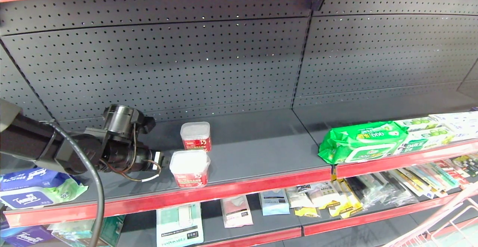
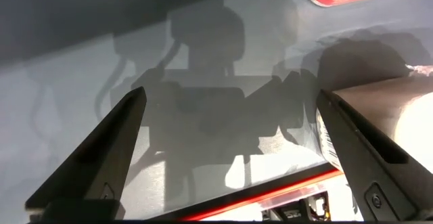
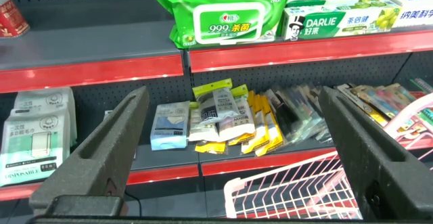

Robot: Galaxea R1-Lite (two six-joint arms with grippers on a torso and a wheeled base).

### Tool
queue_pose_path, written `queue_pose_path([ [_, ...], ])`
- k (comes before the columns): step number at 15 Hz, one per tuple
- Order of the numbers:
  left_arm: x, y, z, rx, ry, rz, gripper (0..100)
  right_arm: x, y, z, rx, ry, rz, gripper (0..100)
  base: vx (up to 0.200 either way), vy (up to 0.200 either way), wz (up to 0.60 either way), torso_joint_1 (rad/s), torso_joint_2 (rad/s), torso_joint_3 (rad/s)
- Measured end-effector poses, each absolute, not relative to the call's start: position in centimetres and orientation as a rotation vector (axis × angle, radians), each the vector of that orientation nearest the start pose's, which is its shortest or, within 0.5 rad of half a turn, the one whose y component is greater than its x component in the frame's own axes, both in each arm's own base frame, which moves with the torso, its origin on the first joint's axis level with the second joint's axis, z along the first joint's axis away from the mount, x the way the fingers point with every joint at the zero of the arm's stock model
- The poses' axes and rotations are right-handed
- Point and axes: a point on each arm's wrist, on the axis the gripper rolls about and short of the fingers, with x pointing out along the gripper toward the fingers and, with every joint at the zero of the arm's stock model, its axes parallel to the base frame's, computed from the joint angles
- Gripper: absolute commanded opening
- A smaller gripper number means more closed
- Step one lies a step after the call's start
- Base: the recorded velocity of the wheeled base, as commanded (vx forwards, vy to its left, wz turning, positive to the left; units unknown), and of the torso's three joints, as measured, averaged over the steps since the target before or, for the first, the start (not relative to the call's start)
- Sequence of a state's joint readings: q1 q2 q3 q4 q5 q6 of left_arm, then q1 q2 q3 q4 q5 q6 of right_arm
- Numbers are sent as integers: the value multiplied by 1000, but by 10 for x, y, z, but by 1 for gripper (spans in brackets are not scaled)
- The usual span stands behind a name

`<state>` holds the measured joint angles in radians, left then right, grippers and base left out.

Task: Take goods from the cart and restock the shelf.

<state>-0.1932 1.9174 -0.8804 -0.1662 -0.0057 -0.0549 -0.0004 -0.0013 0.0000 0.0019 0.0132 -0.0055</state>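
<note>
Hand [image 2: 231, 94], fingers [image 2: 108, 156] apart, beside tub [image 2: 416, 126]

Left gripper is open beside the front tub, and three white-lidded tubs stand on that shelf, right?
Not three. The head view shows two white-lidded tubs on that shelf: the front tub and the rear tub behind it. The left gripper is open beside the front tub, as you said.

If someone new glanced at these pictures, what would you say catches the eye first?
The left end effector sits open beside a red tub at the front edge of the shelf, a second tub just behind. Farther right on the same shelf lies a bright green wipes pack.
</note>
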Motion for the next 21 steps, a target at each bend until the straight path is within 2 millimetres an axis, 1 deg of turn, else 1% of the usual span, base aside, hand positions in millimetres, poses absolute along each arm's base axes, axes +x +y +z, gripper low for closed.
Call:
queue_pose_path([
  [7, 319, -66, 92, 35, 867, -174, 100, -23, 0, 75, -6, 1, 13, 100, 0, 0, 0, 0, 0, 0],
  [21, 316, -68, 92, 40, 881, -178, 100, -23, 0, 75, -6, 1, 13, 100, 0, 0, 0, 0, 0, 0],
])
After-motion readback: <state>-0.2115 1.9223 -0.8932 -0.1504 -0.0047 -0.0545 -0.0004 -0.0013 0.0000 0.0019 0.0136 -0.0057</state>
